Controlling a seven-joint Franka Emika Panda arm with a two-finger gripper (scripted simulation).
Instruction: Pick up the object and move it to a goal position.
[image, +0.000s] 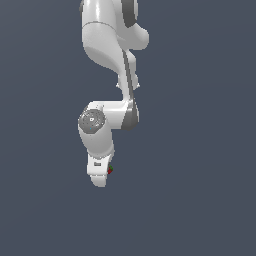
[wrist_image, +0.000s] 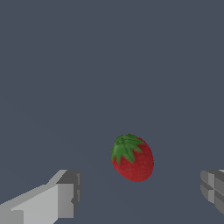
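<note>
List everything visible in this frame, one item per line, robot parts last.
strawberry: one, dark red with green leafy top, lying on the surface between the two fingers, touching neither
surface: one, plain dark grey-blue, fills both views
fingers: two, grey-white, spread wide either side of the strawberry in the wrist view
gripper: one, white, low over the surface, strawberry peeking out on the exterior view's right of it
arm: one, white with grey joints, reaching down from above

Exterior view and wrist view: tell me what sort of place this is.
Most likely a bare simulated test scene, not a real room. A flat, featureless grey-blue ground fills both views, and only the white arm with its open gripper and one strawberry are there.
</note>
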